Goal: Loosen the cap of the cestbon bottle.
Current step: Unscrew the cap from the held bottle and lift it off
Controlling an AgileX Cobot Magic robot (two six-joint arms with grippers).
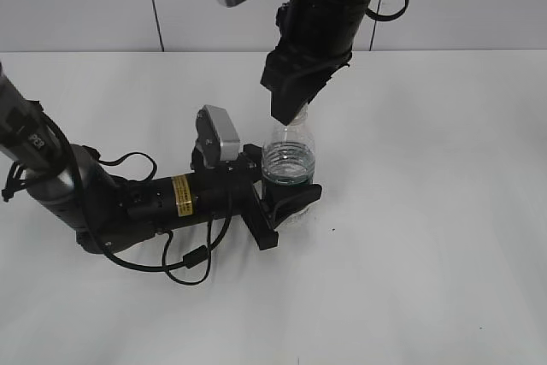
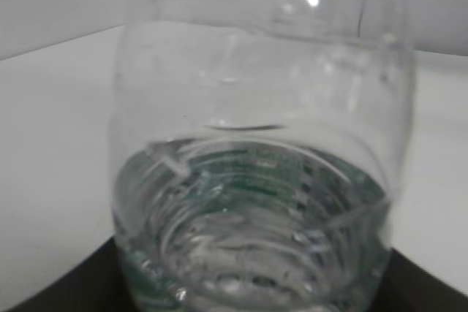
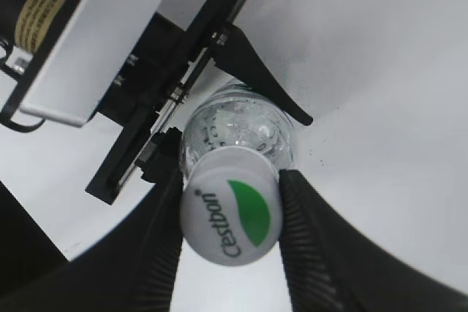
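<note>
One cap (image 3: 232, 214), white with a green mark and "C'estbon" printed on top. It sits on the neck of the one bottle (image 1: 289, 156), seen from above in my right wrist view. My right gripper (image 3: 232, 217) is clamped on the cap: one dark finger (image 3: 162, 231) pressed against its left side, the other against its right, no gap visible on either side. In the exterior view that gripper (image 1: 289, 114) comes straight down onto the bottle top, so the cap itself is hidden there.

The bottle stands upright on the table (image 1: 427, 211), roughly mid-table, slightly right of centre in the exterior view. Clear plastic, ribbed body, partly filled with water; the green label band shows near the base (image 2: 248, 173).

My left gripper (image 1: 286, 198) is wrapped around the lower body of the bottle, a finger on each side at the label band, holding it in place. The left arm (image 1: 154, 198) lies low along the table, reaching in from the left, with a yellow sticker on its barrel and a black cable looped beside it. The left wrist view is almost all bottle, close and blurred; only the dark finger edges show at the bottom corners.

Count: one bottle, one cap, two arms, two grippers.

Table is plain white and matte, a few tiny dark specks near the bottle base. Behind it a light grey wall (image 1: 77, 2) with a thin dark vertical seam.
</note>
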